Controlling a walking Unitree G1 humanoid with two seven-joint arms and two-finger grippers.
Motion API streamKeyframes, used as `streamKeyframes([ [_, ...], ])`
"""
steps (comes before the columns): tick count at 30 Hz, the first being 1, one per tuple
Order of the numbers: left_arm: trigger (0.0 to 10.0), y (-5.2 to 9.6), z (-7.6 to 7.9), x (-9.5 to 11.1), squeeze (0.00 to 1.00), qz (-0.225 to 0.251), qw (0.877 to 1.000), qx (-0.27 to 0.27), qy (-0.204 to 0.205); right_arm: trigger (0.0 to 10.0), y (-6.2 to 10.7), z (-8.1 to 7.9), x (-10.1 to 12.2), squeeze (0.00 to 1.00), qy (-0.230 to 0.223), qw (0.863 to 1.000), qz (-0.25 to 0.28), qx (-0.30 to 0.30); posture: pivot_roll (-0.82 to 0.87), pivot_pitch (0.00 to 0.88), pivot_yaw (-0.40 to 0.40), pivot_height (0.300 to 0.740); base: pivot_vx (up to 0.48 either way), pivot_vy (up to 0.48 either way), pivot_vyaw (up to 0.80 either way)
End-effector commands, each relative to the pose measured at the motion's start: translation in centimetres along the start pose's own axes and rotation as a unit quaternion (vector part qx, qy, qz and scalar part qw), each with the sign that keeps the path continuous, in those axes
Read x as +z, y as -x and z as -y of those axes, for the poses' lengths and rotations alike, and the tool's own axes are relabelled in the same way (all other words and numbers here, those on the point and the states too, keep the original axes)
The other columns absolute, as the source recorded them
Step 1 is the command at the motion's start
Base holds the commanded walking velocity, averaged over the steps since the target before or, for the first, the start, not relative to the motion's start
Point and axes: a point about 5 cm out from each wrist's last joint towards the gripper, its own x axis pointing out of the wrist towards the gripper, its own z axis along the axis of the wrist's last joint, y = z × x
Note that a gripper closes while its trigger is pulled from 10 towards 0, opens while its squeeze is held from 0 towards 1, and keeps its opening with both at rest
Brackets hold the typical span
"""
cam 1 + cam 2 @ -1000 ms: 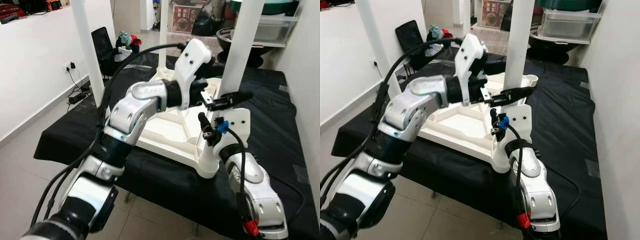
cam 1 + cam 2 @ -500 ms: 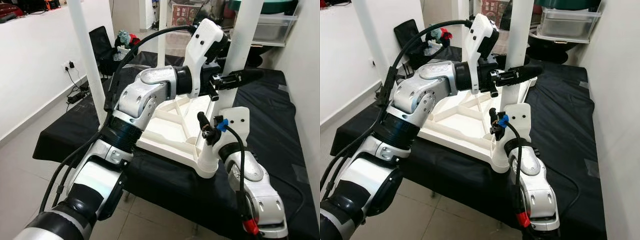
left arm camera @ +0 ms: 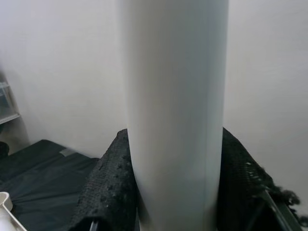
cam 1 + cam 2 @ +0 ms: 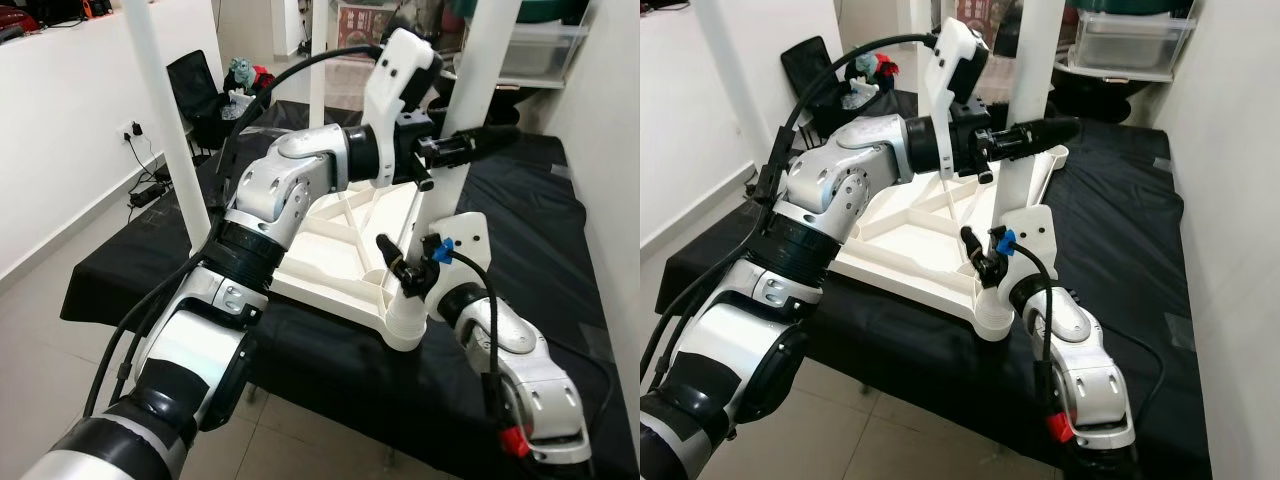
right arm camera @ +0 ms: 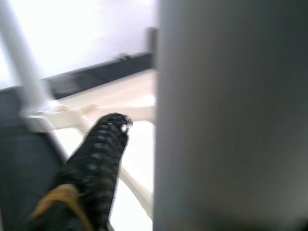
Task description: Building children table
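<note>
Upturned white table (image 4: 345, 250) on black cloth (image 4: 540, 260), left claw (image 4: 470, 143) (image 4: 405, 270) clamped on near leg (image 4: 470, 100), chair (image 4: 195, 85) behind

Black cloth (image 4: 540, 230) across frame middle and right. Black chair (image 4: 196, 88) upper left, stuffed toy (image 4: 240, 72) beside it. Wall socket (image 4: 133, 132) on white wall at left, cables (image 4: 150, 190) on floor below. Clear plastic bin (image 4: 1120, 45) upper right. Grey tiled floor (image 4: 40, 340) lower left.

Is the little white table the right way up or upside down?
Upside down. The tabletop lies flat on the black cloth and its white legs point up; the left gripper has its fingers around one leg.
</note>
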Motion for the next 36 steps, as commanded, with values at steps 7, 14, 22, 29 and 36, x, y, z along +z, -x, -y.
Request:
streamKeyframes([
  [7,0.0,0.5,-0.6,-0.1,0.00,-0.004,1.000,0.017,-0.011,10.0,1.1,3.0,2.4,0.93,0.033,0.981,0.014,0.188,-0.13,0.014,-0.017,0.740,0.000,0.000,0.00],
  [14,0.0,0.4,-0.5,-0.1,0.00,-0.004,1.000,0.014,-0.011,10.0,1.2,3.7,2.0,0.00,0.037,0.974,-0.003,0.223,-0.12,0.015,-0.016,0.740,0.000,0.000,0.00],
  [22,0.0,0.4,-0.4,0.0,0.00,-0.005,1.000,0.012,-0.014,0.0,0.9,4.0,1.3,0.00,0.014,0.974,-0.007,0.227,-0.12,0.019,-0.011,0.740,0.000,0.000,0.00],
  [29,0.0,0.3,-0.4,0.0,0.00,-0.005,1.000,0.008,-0.015,0.0,1.1,3.8,1.1,0.00,0.002,0.969,0.005,0.247,-0.12,0.020,-0.010,0.740,0.000,0.000,0.00],
  [36,0.0,0.3,-0.1,0.1,0.00,-0.003,1.000,-0.001,-0.021,0.0,0.9,3.7,0.9,0.00,-0.029,0.959,0.037,0.280,-0.12,0.028,-0.006,0.740,0.000,0.000,0.00],
])
